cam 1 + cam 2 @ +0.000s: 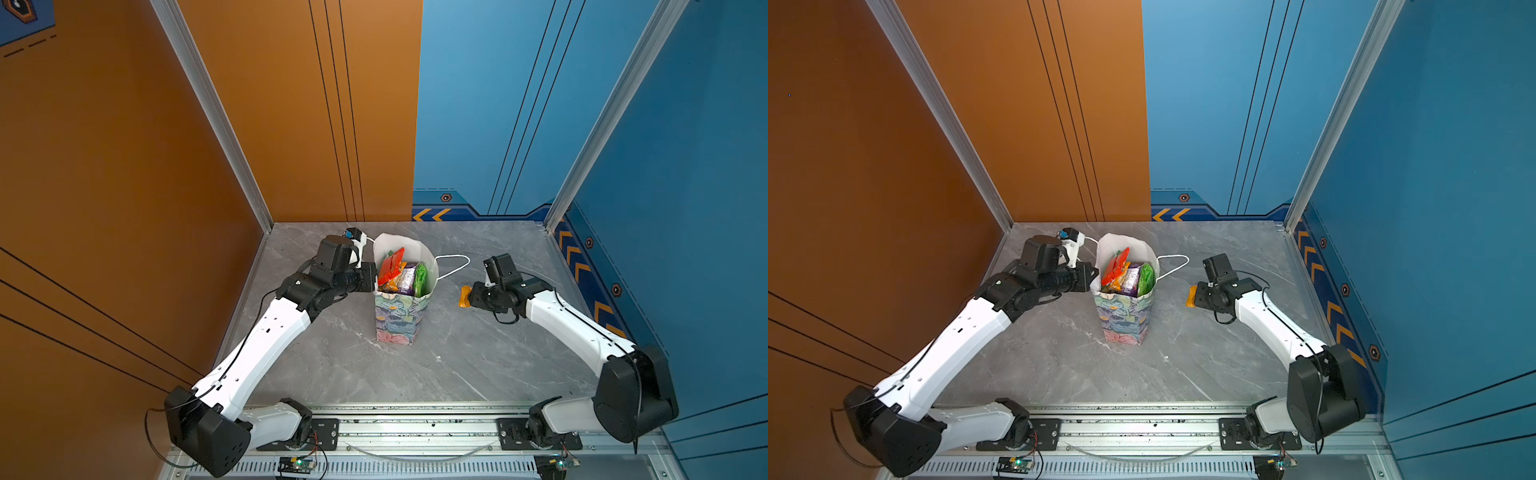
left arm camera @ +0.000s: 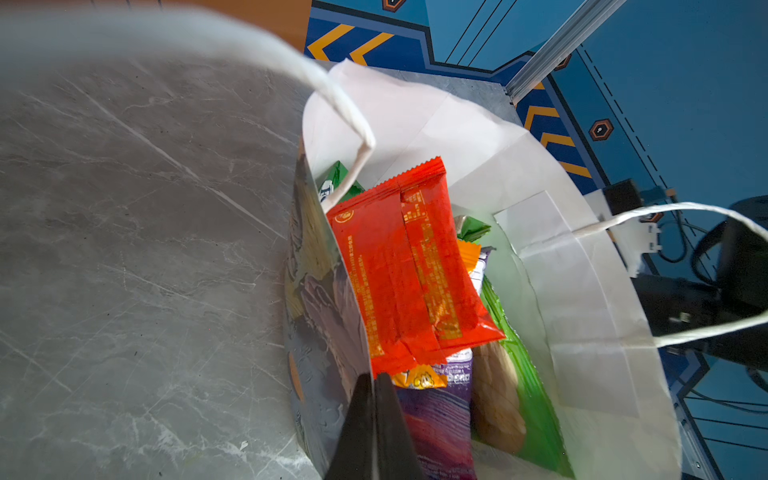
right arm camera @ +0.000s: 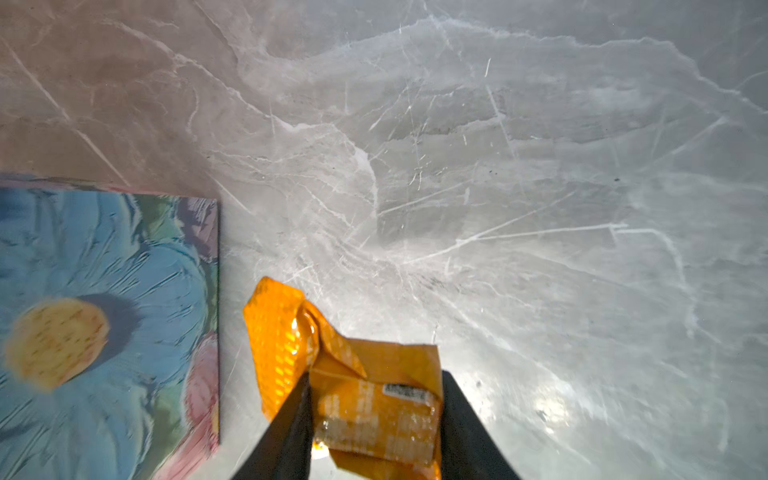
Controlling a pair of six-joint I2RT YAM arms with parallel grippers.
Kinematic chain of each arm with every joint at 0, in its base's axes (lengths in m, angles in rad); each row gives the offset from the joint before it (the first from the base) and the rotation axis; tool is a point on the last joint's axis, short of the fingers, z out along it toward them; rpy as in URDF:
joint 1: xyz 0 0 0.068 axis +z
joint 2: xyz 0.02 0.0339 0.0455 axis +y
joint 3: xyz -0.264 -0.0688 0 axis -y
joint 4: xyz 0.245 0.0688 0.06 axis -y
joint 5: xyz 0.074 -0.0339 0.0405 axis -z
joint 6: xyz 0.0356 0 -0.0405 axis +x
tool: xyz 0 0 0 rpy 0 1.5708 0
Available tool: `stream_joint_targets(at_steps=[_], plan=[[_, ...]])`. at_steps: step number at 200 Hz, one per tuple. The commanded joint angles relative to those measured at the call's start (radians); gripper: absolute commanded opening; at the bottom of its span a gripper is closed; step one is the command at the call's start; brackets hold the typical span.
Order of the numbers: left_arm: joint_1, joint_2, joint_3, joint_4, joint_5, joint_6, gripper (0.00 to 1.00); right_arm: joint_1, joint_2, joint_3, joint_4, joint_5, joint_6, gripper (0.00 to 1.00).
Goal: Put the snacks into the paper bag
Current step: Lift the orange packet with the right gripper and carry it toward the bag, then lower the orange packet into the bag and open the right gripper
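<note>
I count 1 paper bag (image 1: pixel 401 320); 1 orange pkt (image 3: pixel 374 407) outside it; inside, 1 red pkt (image 2: pixel 407 266), 1 purple pkt (image 2: pixel 440 415), others overlapping, no. unclear; 2 arms (image 1: pixel 266 345).

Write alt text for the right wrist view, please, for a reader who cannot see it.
The right gripper grips a crumpled orange snack packet, held above a grey marble table. The flower-painted side of the paper bag stands close beside the packet.
</note>
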Motion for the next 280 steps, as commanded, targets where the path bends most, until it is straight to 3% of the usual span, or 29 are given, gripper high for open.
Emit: stream_joint_targets(at_steps=[1,56,144,280], plan=[[0.005,0.000,0.004,0.063,0.009,0.001,0.00,0.002,-0.071,0.083,-0.113,0.045,-0.027,0.22],[0.003,-0.005,0.003,0.063,0.008,0.001,0.00,0.002,-0.132,0.268,-0.180,0.071,-0.052,0.21],[-0.001,-0.007,0.003,0.063,0.006,0.002,0.00,0.034,-0.103,0.588,-0.286,0.107,-0.112,0.20],[-0.004,-0.011,0.004,0.063,0.002,0.004,0.00,0.466,0.121,0.837,-0.359,0.192,-0.194,0.20]])
